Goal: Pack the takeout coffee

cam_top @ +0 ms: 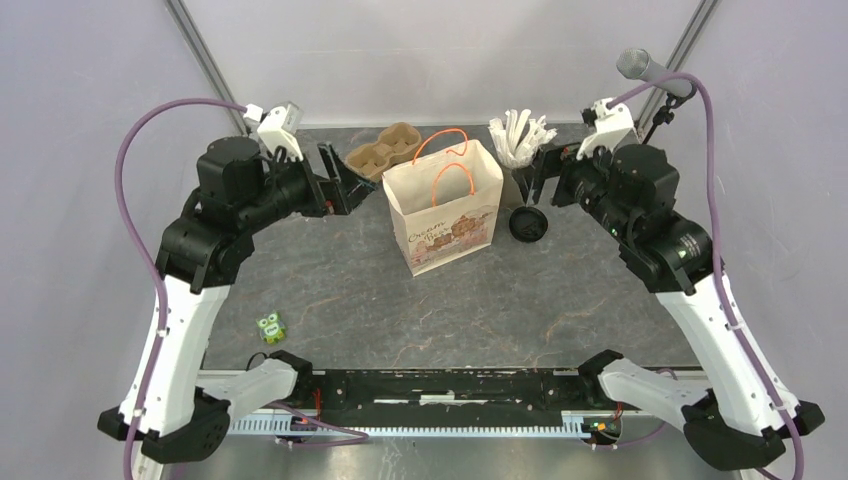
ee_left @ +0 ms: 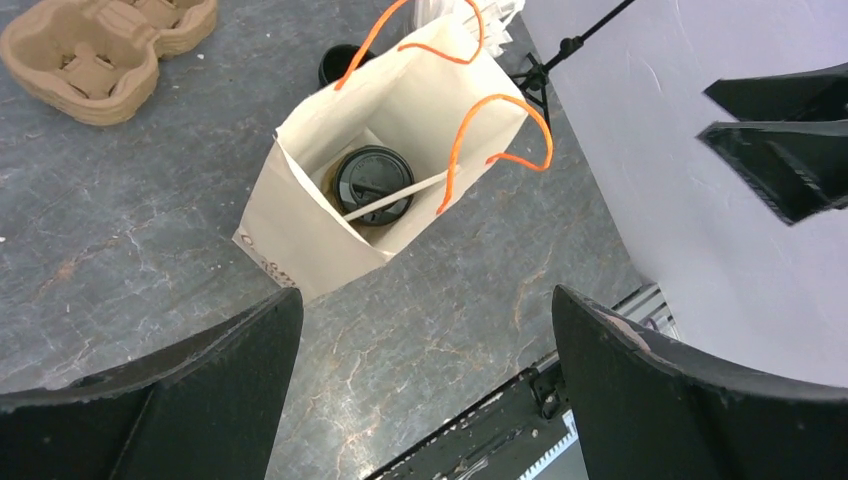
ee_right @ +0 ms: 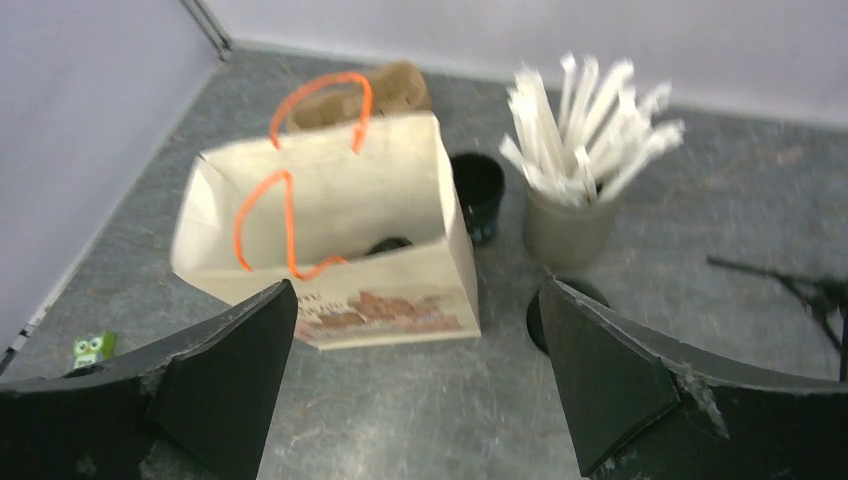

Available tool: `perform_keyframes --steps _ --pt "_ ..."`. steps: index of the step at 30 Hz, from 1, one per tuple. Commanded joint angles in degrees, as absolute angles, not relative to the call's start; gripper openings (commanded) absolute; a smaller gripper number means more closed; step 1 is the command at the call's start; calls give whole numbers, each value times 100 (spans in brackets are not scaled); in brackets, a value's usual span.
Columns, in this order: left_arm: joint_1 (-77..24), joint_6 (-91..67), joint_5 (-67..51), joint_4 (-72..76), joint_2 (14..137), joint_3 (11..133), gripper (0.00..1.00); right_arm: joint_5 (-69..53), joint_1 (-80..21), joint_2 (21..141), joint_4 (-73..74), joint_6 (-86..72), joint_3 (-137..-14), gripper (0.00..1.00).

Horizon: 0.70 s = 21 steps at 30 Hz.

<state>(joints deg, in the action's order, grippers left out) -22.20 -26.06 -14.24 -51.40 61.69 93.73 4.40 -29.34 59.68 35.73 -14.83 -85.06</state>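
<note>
I read this as the tail end of the packing step. The takeout coffee [ee_left: 373, 185] sits upright at the bottom of the paper bag [cam_top: 445, 215], lid on, with one white stick [ee_left: 400, 194] lying across the lid. The bag stands open in the middle of the bench [cam_top: 350, 290]. My left hand [ee_left: 425, 300] hangs above and just left of the bag mouth, fingers spread wide and holding nothing. My right hand [ee_right: 415, 290] faces the bag from the other side, also spread wide and empty. Just right of the bag, below the right hand, I see a round black lidded shape [cam_top: 527, 224] on the bench, and I cannot tell whether it is a second cup or a loose lid. A black cup with no lid [ee_right: 478, 190] stands between the bag and the grey cup of sticks [ee_right: 565, 225]. The pulp carrier [ee_left: 100, 45] lies behind the bag to the left, apparently unused. If anything is left to pack, I judge it is that black piece. I'd lower the right hand straight over it and keep clear of the orange handles [ee_left: 495, 135] on the way in.
</note>
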Motion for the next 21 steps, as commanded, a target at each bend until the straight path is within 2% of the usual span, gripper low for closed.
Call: perform_keyframes --steps 1,6,21 --pt "-2191 -2440 -1618 -4830 5787 8922 100 1147 -2925 5529 3766 -1948 -7793 98" --pt "-2193 -2243 -1296 -5071 5396 8566 100 1349 -2927 4937 3535 -1760 -7371 98" --pt "-2194 -2698 -1092 -4889 5029 8252 100 1245 -2926 4847 3612 -1699 -7394 98"
